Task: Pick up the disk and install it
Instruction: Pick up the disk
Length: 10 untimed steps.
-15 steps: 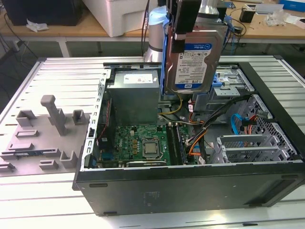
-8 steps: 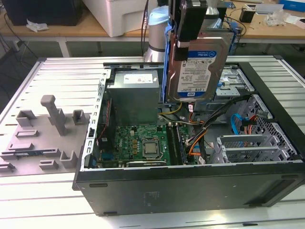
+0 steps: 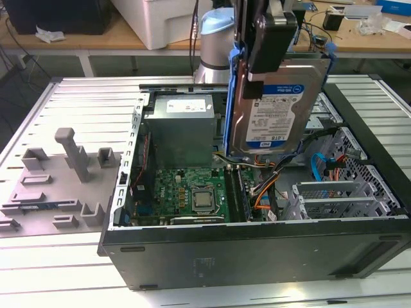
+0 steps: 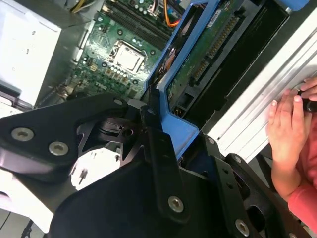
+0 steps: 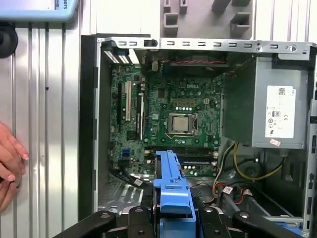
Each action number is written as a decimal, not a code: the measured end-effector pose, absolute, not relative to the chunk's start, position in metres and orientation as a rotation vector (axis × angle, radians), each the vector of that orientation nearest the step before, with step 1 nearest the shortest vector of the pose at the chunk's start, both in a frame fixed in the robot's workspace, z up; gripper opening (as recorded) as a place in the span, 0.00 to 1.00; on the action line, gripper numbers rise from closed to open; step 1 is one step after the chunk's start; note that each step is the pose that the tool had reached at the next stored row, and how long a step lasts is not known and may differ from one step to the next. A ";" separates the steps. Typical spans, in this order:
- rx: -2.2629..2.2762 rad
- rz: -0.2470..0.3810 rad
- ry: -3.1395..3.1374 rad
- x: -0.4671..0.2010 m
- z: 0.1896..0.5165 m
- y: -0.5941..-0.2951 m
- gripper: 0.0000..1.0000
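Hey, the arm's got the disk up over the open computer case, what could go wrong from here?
The disk hangs in the gripper by its blue rail over the motherboard; a slip would likely drop it onto the board. Loose cables lie just below it and might snag. A person's hand lies beside the case, close to the arm.

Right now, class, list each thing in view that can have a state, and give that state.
computer case: lying on its side, panel off, open.
disk: held upright above the case, not yet installed.
gripper: shut on the disk.
processor: seated in its socket, uncovered.
power supply: mounted inside the case.
hand: outside the case, clear of the gripper.
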<state>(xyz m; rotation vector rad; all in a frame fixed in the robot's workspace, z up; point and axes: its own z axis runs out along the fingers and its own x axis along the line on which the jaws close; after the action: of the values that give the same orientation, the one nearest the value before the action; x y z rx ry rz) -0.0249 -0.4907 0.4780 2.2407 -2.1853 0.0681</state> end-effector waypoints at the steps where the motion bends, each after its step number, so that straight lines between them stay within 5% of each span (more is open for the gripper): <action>1: 2.240 0.066 -2.185 -0.019 0.478 -0.494 0.37; 10: 2.233 0.050 -2.177 0.032 0.478 -0.506 0.37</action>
<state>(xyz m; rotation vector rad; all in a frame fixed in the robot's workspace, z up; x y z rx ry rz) 0.0315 -0.5057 0.4781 2.2332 -2.1774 0.0498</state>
